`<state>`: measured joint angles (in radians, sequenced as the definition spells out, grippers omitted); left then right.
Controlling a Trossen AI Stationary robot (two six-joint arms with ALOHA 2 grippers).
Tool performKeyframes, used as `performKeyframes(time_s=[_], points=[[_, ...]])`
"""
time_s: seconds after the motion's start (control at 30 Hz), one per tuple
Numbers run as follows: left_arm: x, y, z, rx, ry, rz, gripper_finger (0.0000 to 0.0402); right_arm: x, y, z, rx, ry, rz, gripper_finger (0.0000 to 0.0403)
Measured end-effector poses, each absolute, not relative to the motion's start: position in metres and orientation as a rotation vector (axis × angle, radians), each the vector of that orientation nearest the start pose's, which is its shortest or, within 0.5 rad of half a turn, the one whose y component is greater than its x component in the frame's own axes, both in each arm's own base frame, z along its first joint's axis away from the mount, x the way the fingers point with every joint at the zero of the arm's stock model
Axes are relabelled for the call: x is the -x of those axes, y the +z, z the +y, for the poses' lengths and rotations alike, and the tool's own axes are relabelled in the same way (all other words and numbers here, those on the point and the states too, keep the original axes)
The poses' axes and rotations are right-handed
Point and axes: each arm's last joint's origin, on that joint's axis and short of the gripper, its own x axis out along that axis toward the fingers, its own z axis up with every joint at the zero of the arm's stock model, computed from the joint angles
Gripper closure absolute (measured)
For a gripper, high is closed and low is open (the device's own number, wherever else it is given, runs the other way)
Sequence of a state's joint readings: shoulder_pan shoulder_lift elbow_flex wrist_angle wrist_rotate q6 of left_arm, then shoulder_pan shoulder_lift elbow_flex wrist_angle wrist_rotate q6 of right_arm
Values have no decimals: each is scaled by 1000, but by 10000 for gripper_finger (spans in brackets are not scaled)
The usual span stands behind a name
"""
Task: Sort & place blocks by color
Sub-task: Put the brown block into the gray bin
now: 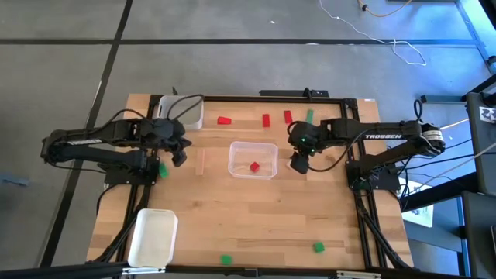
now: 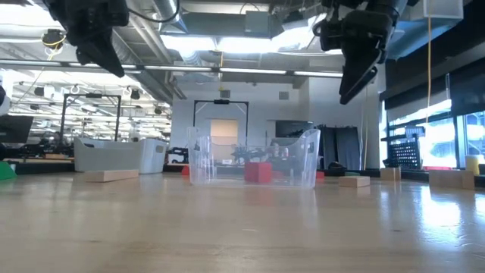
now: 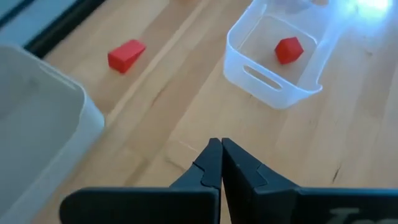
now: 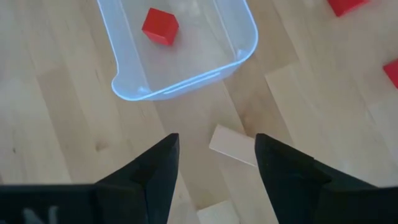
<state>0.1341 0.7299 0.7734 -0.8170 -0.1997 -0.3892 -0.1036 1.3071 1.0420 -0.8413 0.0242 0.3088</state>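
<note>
**Blocks scattered around a clear central tray, both grippers raised**

One red block (image 1: 254,166) seen lying inside the clear tray (image 1: 253,147) at mid-table, near the tray's middle. Three more red blocks placed along the far edge of the table: one (image 1: 224,120) beyond the tray's left corner, one (image 1: 266,120) just beyond the tray, one (image 1: 287,116) farther right. Green block (image 1: 309,115) found just beside that last red one. Two green blocks set near the table's front edge, well apart from the tray: one (image 1: 225,260) at centre, one (image 1: 318,247) to its right. Another green block (image 1: 163,170) partly hidden under the left arm. Long tan block (image 1: 201,161) laid between the left gripper and the tray. Tan block (image 4: 232,145) shown on the table just beside the tray's right end, directly beneath the right gripper.

Right gripper (image 1: 299,160) held above the table just right of the clear tray, fingers (image 4: 155,168) partly open, nothing between them. Left gripper (image 1: 179,154) held above the table left of the tray, fingers (image 3: 211,165) pressed together, empty.

White tray (image 1: 183,113) placed at the far left corner; a second white tray (image 1: 153,237) at the near left corner.
</note>
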Motion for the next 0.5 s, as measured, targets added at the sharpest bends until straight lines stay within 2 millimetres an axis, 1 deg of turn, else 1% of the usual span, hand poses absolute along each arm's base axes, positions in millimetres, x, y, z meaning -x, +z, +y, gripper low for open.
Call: performKeyframes(time_s=[0.3, 0.5], points=[[-141, 276, 25, 472, 529, 729, 401, -246, 266, -26, -320, -283, 1068, 192], [-142, 276, 25, 500, 543, 726, 401, -246, 266, -26, -320, -283, 1068, 192]])
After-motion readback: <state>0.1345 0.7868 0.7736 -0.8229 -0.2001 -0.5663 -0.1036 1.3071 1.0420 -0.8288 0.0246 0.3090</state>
